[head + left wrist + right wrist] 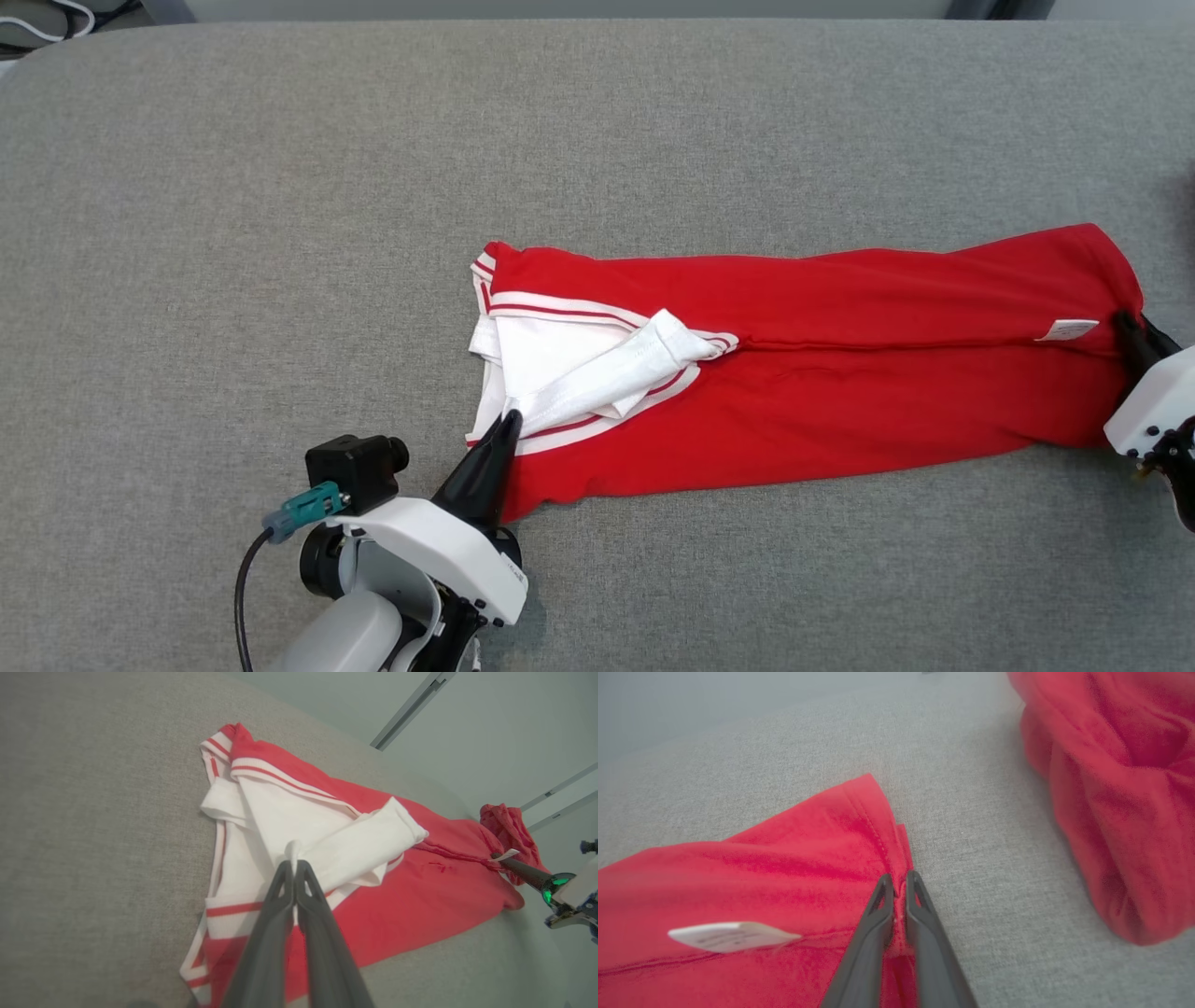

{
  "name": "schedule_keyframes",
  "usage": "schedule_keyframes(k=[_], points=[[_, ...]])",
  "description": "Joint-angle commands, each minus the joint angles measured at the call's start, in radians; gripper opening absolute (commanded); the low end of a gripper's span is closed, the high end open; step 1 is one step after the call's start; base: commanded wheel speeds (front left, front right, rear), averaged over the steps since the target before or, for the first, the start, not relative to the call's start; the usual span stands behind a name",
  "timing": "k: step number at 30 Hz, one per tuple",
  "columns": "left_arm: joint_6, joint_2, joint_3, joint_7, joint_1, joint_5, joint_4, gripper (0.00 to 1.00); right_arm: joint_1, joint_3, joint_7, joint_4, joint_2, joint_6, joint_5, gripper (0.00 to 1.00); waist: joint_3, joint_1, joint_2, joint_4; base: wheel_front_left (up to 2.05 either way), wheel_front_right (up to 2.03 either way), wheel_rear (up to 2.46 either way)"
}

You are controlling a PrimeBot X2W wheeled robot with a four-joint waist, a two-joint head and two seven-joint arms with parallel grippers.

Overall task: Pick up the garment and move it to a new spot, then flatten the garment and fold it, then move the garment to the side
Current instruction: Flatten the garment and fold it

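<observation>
Left gripper (509, 425): clenched, fingers pressed flat together on a small pinch of white cloth at the garment's left end.
Right gripper (1130, 327): clamped on the red hem at the right end, touching the cloth just beside the tag (1067, 329).
Garment (840, 355): a red top with white striped trim, lying long and narrow on the grey table (280, 233), stretched between the two grippers.
Sleeve (635, 364): white, turned back over the red near the left pinch, loose and not flat.
Relative to grippers: the whole length lies between them. The left grip is in from the near edge of the left end and the right grip at about mid-height of the right end.
Handling: likely light, soft and limp. It should sag wherever it is not held and drag rather than slide on the woven cover. It is not fragile.
Where to hold: hems and trim look thicker and should give the surest pinch. Both ends need carrying together, or the middle will droop and bunch.
Red heap (1125, 788): bunched on the table near the right gripper. It is a separate piece.
</observation>
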Motion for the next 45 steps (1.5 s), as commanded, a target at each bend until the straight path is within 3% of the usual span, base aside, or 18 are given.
schedule_keyframes(k=[1, 2, 3, 12, 18, 20, 26, 29, 38, 45], points=[[0.009, 0.011, 0.035, -0.019, -0.005, 0.006, -0.004, 0.40, 0.033, 0.005, -0.025, -0.005, -0.012, 0.000, -0.010, 1.00, -0.012, 0.0000, 0.0000, 0.000, 0.00, 0.00, 0.00], [0.010, 0.004, 0.038, -0.026, -0.005, 0.002, 0.006, 0.89, 0.033, 0.003, -0.038, -0.002, -0.008, 0.000, -0.011, 1.00, -0.018, 0.0000, 0.0000, 0.000, 0.00, 0.00, 0.00], [0.010, -0.001, 0.040, -0.037, -0.007, 0.005, 0.013, 1.00, 0.035, 0.007, -0.048, -0.004, -0.007, 0.000, -0.016, 1.00, -0.026, 0.0000, 0.0000, 0.000, 0.00, 0.00, 0.00], [0.061, -0.004, 0.128, -0.130, 0.015, 0.082, 0.038, 1.00, 0.077, 0.015, -0.212, -0.095, 0.012, 0.000, -0.137, 1.00, -0.140, 0.0000, 0.0000, -0.004, 0.00, 0.00, 0.00], [0.113, -0.050, 0.251, -0.137, 0.083, 0.239, -0.028, 1.00, 0.213, -0.122, -0.217, -0.283, 0.106, 0.000, -0.303, 1.00, -0.231, 0.0000, 0.0000, -0.017, 0.00, 0.00, 0.00], [0.096, -0.085, 0.300, -0.138, 0.137, 0.302, -0.048, 1.00, 0.308, -0.177, -0.217, -0.374, 0.164, 0.000, -0.378, 1.00, -0.273, 0.0000, 0.0000, -0.028, 0.00, 0.00, 0.00], [0.057, -0.141, 0.387, -0.138, 0.215, 0.451, -0.098, 1.00, 0.461, -0.267, -0.217, -0.554, 0.246, 0.000, -0.488, 1.00, -0.320, 0.0000, 0.0000, -0.043, 0.00, 0.00, 0.00], [0.039, -0.161, 0.419, -0.138, 0.244, 0.494, -0.114, 1.00, 0.512, -0.286, -0.217, -0.610, 0.268, 0.000, -0.507, 1.00, -0.328, 0.0000, 0.0000, -0.048, 0.00, 0.00, 0.00], [-0.078, -0.219, 0.531, -0.138, 0.374, 0.601, -0.153, 1.00, 0.703, -0.381, -0.217, -0.754, 0.336, 0.000, -0.533, 1.00, -0.378, 0.0000, 0.0000, -0.051, 0.00, 0.00, 0.00], [-0.104, -0.225, 0.567, -0.138, 0.451, 0.647, -0.162, 1.00, 0.775, -0.386, -0.217, -0.790, 0.352, 0.000, -0.517, 1.00, -0.406, 0.0000, 0.0000, -0.060, 0.00, 0.00, 0.00]])
